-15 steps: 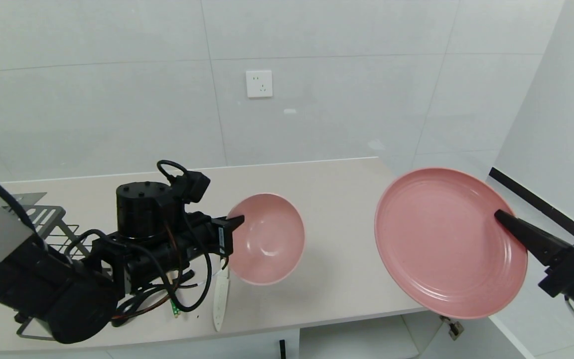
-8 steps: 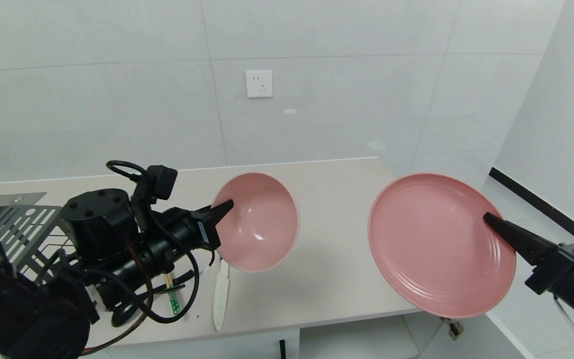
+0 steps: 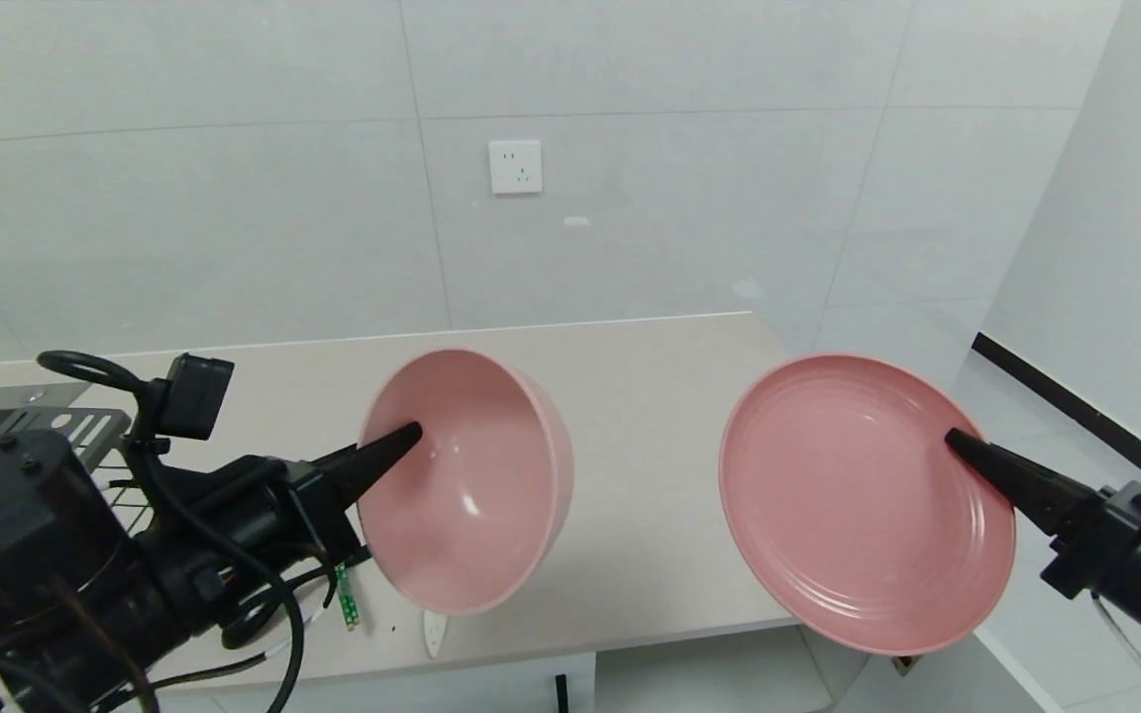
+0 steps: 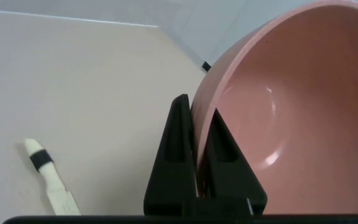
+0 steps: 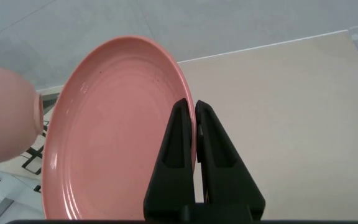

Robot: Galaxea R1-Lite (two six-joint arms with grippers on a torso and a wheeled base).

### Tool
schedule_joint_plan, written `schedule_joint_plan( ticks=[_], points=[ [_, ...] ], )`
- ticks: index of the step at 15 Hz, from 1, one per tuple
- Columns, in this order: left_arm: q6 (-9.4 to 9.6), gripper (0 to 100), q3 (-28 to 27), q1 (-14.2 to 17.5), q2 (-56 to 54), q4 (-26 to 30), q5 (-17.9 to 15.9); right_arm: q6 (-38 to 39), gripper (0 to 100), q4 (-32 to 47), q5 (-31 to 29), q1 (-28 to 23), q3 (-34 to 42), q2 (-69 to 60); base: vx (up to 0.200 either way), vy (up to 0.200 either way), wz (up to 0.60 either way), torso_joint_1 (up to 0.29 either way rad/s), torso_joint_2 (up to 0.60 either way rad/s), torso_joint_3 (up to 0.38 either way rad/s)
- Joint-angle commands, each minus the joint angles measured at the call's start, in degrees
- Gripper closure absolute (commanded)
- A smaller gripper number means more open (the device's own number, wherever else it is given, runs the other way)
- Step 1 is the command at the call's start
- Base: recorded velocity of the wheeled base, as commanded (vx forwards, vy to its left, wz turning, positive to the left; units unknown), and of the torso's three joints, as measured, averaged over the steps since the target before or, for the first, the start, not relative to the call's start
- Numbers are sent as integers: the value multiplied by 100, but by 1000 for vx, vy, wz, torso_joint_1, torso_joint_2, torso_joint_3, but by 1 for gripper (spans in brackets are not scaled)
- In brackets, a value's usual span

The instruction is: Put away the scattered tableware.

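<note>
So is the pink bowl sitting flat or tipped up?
Tipped up. The bowl shows its empty inside sideways, and the left end effector grips its rim.

Logged bright, even, diffuse lighting in all three views, seemingly from overhead. Noted small white glints low inside the bowl [image 3: 466, 475] in head view, and matching glints on its inner wall in left wrist view. Found a broad soft sheen over the ridged face of the plate [image 3: 858, 495]. Saw faint, soft-edged shading on the countertop [image 3: 650, 396] directly beneath the bowl. Marked two pale reflections on the glossy wall tiles [image 3: 679, 198]. Recorded left gripper [image 4: 196, 109] and right gripper [image 5: 191, 104] as near-black silhouettes against pale surroundings, with little surface detail. Observed tile joints bowing toward the head view's edges: wide-angle distortion.
</note>
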Motion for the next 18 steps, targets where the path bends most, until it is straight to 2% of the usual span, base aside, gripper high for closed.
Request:
schedule_joint_plan(
  ticks=[1, 2, 3, 5, 7, 8, 9, 10, 11, 12, 13, 17, 18],
  points=[
    [-32, 100, 228, 1, -567, 282, -34, -1, 100, -33, 1, 10, -8, -20, 0, 0, 0, 0, 0, 0],
    [-23, 100, 157, 1, -760, 677, -34, -1, 100, -164, 10, 10, 0, -20, 0, 0, 0, 0, 0, 0],
    [-23, 100, 157, 1, -760, 677, -34, -1, 100, -164, 10, 10, 0, -20, 0, 0, 0, 0, 0, 0],
    [39, 100, 254, 71, -804, 695, -8, -10, 100, -727, 1, -26, 36, 130, 0, 0, 0, 0, 0, 0],
    [56, 100, 342, 62, -795, 704, 54, -1, 100, -832, -7, -34, 44, 226, 0, 0, 0, 0, 0, 0],
    [285, 100, 360, 1, -786, 783, 440, -1, 100, -815, -7, 10, 53, 226, 0, 0, 0, 0, 0, 0],
    [645, 100, 351, -8, -663, 818, 1161, -10, 100, -815, -7, 27, 44, 218, 0, 0, 0, 0, 0, 0],
    [882, 100, 360, -34, -602, 809, 1662, -19, 100, -824, -16, 36, 44, 218, 0, 0, 0, 0, 0, 0],
    [979, 100, 360, -69, -584, 774, 1741, -19, 100, -841, -16, 53, 18, 218, 0, 0, 0, 0, 0, 0],
    [1032, 100, 351, -201, -646, 756, 1741, -19, 100, -859, -34, 414, 36, 156, 0, 0, 0, 0, 0, 0],
    [1023, 100, 377, -245, -699, 730, 1732, -28, 100, -859, -51, 563, 36, 77, 0, 0, 0, 0, 0, 0],
    [1023, 100, 395, -324, -778, 704, 1732, -28, 100, -859, -60, 572, -8, 95, 0, 0, 0, 0, 0, 0],
    [1032, 100, 377, -324, -778, 704, 1741, -28, 100, -859, -60, 572, 9, 103, -200, 0, 0, -2, -2, 7]
  ],
)
